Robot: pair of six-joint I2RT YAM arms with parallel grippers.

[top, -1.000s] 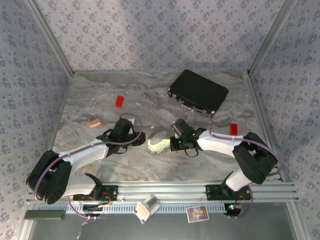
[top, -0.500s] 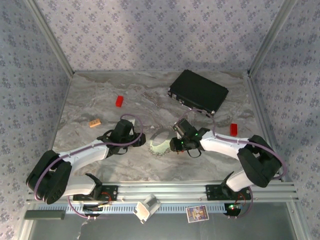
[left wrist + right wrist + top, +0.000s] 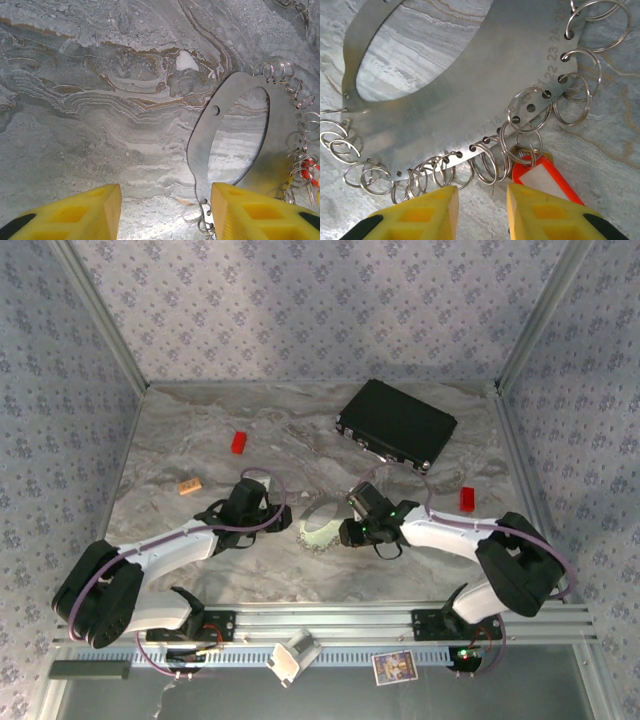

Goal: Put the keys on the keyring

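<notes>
**Ring-edged steel plate lies between two open grippers**

The keyring [image 3: 470,90] here is a flat, stiff steel plate with an oval cut-out. Numbered holes run along its outer edge, and many carry a thin split ring [image 3: 527,110]. It lies flat on the table in the middle of the workspace, between the two arms. A red key tag [image 3: 540,177] with a white label hangs from one of the rings at the plate's near edge.

The plate looks rigid, smooth and fairly light, so it would probably skate on the table if pushed. It lies flush, so an edge is hard to get under; the inner rim of the cut-out looks the better hold. The rings are springy, loose and overlapping, so picking out one calls for a fine pinch. The tag is the easiest thing to grasp.

The right gripper [image 3: 482,192] hovers at the ringed edge, jaws apart and holding nothing, with the tag just beside one finger. The left gripper [image 3: 165,192] is also open and empty, just short of the plate's far side.

The table [image 3: 200,440] is hard, marble-patterned and level. On it, well apart from the plate, are a black case [image 3: 396,423], two red blocks [image 3: 239,442] and a tan block [image 3: 190,485]. Patterned walls [image 3: 300,310] close in three sides.
</notes>
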